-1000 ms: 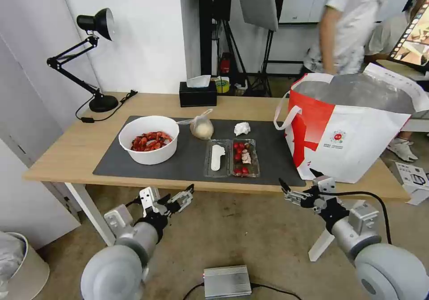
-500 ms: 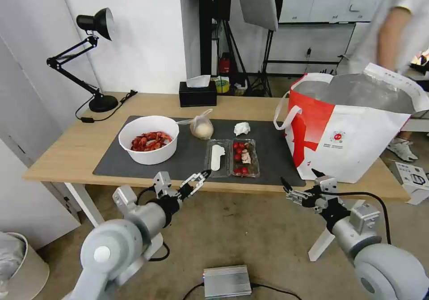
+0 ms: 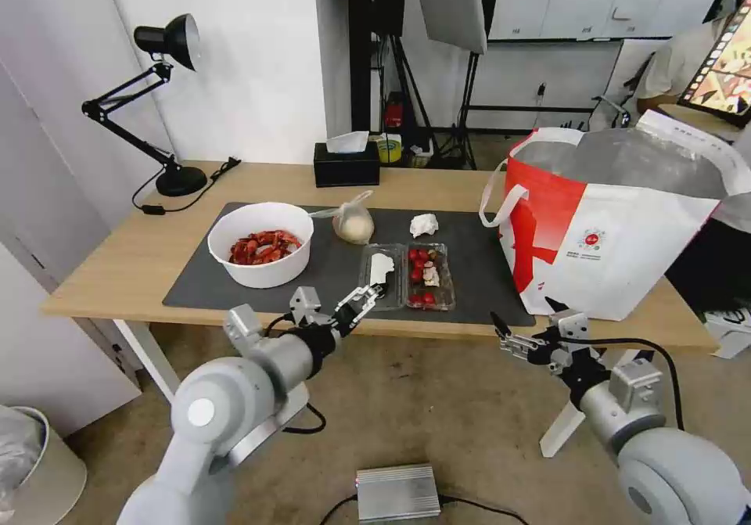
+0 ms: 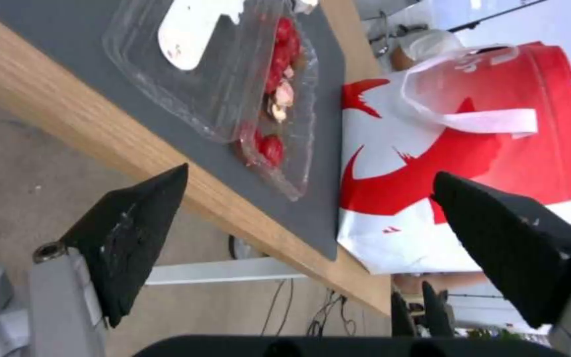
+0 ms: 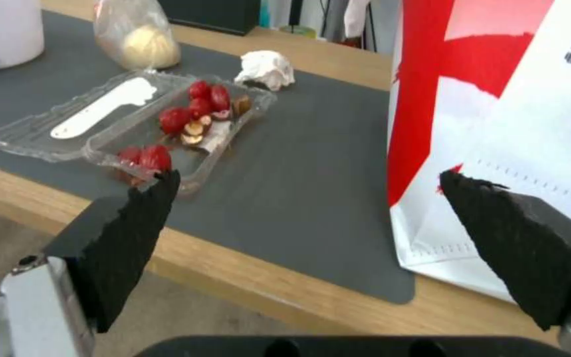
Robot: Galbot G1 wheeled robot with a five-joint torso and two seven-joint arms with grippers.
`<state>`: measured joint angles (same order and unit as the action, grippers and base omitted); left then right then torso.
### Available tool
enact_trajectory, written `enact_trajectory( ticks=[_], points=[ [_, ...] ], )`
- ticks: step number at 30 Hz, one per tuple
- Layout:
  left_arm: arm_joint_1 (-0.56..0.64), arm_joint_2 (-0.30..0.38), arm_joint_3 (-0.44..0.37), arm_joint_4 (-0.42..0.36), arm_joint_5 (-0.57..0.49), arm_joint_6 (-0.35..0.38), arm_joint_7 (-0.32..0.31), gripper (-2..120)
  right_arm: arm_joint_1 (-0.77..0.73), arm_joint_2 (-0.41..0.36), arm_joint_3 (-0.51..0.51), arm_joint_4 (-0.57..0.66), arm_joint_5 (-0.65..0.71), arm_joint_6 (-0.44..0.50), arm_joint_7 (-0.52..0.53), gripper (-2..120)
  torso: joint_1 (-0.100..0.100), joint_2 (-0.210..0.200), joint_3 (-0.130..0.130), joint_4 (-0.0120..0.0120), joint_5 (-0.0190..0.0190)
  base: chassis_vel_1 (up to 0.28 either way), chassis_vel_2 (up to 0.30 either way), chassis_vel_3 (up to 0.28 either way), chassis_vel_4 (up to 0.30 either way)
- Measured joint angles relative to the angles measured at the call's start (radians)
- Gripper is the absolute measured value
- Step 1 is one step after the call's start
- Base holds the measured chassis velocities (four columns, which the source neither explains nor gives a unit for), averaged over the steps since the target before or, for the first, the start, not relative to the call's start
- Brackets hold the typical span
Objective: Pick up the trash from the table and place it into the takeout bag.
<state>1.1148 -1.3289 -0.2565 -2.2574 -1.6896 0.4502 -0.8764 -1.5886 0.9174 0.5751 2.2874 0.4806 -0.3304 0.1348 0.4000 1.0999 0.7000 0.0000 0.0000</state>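
Observation:
On the table (image 3: 117, 267) lies a dark mat (image 3: 477, 267) with the trash: a white bowl of red shells (image 3: 260, 255), a knotted clear bag (image 3: 353, 224), a crumpled tissue (image 3: 423, 225) and a clear clamshell tray (image 3: 407, 276). The takeout bag (image 3: 618, 235) stands open at the table's right end. My left gripper (image 3: 361, 300) hangs open at the front edge, just before the tray (image 4: 233, 84). The right gripper (image 3: 520, 311) is open too, in front of the edge near the takeout bag (image 5: 530, 124), facing the tray (image 5: 166, 124) and tissue (image 5: 265, 69).
A black desk lamp (image 3: 168, 102) and a black tissue box (image 3: 346, 165) stand at the table's back. On the floor lie a silver box (image 3: 397, 492) and a bin (image 3: 31, 462). Tripods stand behind the table.
My left arm has risen and reached forward and right, to the table's front edge by the clamshell tray. The right arm has stayed put.

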Motion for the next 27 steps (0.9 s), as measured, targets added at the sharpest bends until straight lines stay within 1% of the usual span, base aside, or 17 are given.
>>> enact_trajectory(
  ticks=[9,12,18,20,21,23,27],
  points=[
    [-0.029,-0.034,0.05,0.026,0.021,-0.016,-0.028,100,-0.015,0.012,0.006,0.006,-0.008,0.0,0.0,100,0.0,0.0,0.0,0.0,0.0001,0.0,0.0,0.0,0.0],
    [-0.056,-0.061,0.084,0.063,0.054,-0.049,-0.059,100,-0.026,0.02,0.01,0.012,-0.015,0.001,0.0,100,0.0,0.0,0.0,0.0,0.0,0.0,0.0,0.0,0.0],
    [-0.08,-0.095,0.118,0.091,0.073,-0.062,-0.079,100,-0.043,0.029,0.02,0.018,-0.027,0.003,0.0,100,0.0,0.0,0.0,-0.0001,0.0001,0.0,0.0,0.0,0.0],
    [-0.097,-0.119,0.135,0.123,0.096,-0.079,-0.098,100,-0.044,0.029,0.023,0.019,-0.028,0.004,0.001,100,0.0,0.0,0.0,0.0,0.0,0.0,0.0,0.0,0.0],
    [-0.097,-0.119,0.135,0.123,0.096,-0.079,-0.098,100,-0.044,0.029,0.023,0.019,-0.028,0.004,0.001,100,0.0,0.0,0.0,0.0,0.0,0.0,0.0,0.0,0.0],
    [-0.121,-0.143,0.149,0.15,0.108,-0.098,-0.126,100,-0.044,0.027,0.024,0.019,-0.028,0.005,0.001,100,0.0,0.0,0.0,0.0,0.0,0.0,0.0,0.0,0.0],
    [-0.144,-0.167,0.164,0.184,0.126,-0.109,-0.148,100,-0.044,0.027,0.024,0.018,-0.028,0.006,0.002,100,0.0,0.0,0.0,0.0,0.0001,0.0,0.0,0.0,0.0]
  ],
)
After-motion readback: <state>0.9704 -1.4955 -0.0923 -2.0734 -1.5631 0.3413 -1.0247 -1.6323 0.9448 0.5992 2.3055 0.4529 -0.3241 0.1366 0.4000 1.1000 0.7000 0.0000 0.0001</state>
